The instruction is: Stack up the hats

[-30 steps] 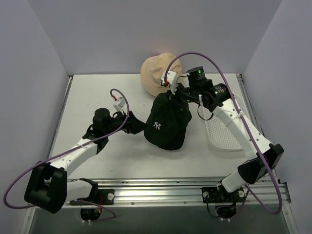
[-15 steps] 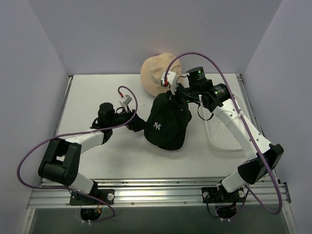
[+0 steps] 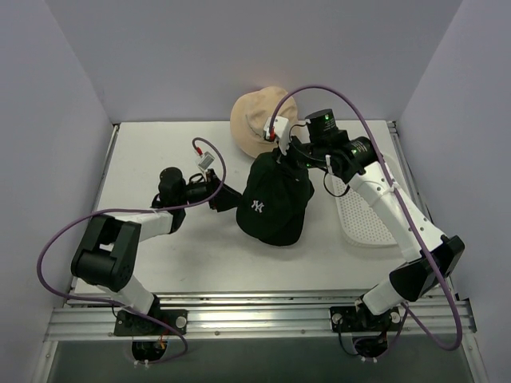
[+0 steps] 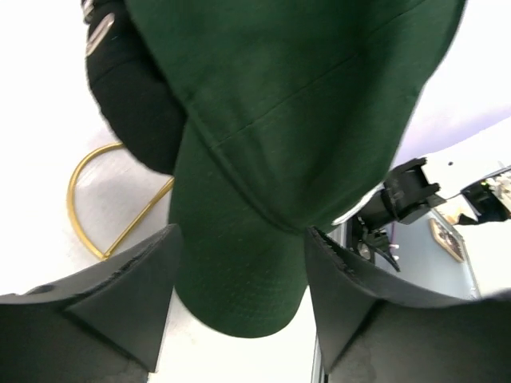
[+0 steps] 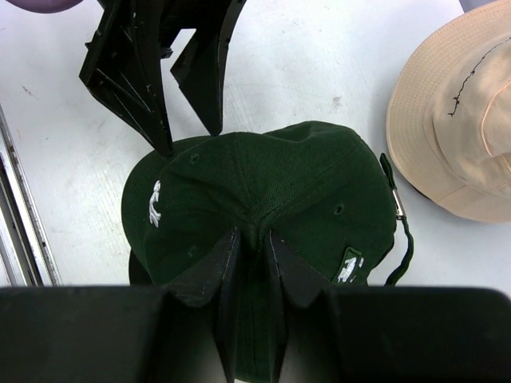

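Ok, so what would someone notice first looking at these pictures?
The dark green cap with its white logo, dead centre, stands out: the right hand pinches its crown while the left hand sits open at its brim. Behind it lies a tan bucket hat, with a white perforated tray on the right side.

Dark green hat (image 4: 263,159) brim between spread fingers (image 4: 104,303), gold wire loop (image 4: 71,195) at left.

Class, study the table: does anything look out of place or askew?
Yes. A gold wire loop hangs from the right arm's wrist, behind the green cap. The right gripper has its jaws shut on that cap's crown.
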`<action>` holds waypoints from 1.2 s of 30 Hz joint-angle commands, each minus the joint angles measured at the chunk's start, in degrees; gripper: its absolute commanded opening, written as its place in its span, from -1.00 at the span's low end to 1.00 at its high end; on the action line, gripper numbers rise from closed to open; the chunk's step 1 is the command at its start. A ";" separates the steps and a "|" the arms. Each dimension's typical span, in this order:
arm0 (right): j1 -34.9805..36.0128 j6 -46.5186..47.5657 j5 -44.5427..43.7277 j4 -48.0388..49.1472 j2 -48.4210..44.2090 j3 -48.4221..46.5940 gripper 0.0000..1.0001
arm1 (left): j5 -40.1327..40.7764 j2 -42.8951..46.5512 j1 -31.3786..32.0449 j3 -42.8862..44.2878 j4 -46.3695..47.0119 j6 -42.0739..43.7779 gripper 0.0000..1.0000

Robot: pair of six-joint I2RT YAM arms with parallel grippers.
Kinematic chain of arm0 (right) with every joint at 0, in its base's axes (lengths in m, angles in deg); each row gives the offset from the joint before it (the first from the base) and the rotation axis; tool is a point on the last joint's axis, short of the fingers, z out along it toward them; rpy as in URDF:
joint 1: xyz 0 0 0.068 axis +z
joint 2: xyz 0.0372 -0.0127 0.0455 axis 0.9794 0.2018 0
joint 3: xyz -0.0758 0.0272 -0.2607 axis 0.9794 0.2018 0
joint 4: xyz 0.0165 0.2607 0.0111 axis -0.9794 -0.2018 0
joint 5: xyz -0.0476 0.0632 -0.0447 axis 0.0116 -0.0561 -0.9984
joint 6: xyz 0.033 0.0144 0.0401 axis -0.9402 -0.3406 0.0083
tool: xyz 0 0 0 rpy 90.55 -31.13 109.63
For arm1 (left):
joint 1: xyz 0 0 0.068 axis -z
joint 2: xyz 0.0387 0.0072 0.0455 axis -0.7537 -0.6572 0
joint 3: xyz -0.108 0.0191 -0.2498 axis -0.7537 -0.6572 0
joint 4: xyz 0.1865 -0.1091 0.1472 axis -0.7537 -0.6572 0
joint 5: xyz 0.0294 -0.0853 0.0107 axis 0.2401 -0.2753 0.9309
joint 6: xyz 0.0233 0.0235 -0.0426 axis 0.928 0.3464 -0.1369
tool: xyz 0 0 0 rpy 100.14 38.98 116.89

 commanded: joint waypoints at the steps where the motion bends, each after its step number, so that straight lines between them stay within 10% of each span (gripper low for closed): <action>1: -0.16 -1.30 0.58 0.84 -1.18 -1.33 -1.00 | -3.45 -1.35 0.94 -0.12 9.37 -3.41 0.35; 8: -0.16 -1.83 0.58 0.84 -1.97 -1.94 -1.00 | -2.14 -1.27 1.38 -1.09 8.34 -3.06 0.20; 22: -0.16 -1.30 0.58 0.75 0.14 -1.94 -1.00 | 0.59 -2.24 1.38 2.25 -1.43 4.76 0.65; 36: -0.16 -3.41 0.67 1.02 0.41 -2.82 -1.00 | -2.23 -3.22 1.47 -0.91 9.40 -3.50 -0.35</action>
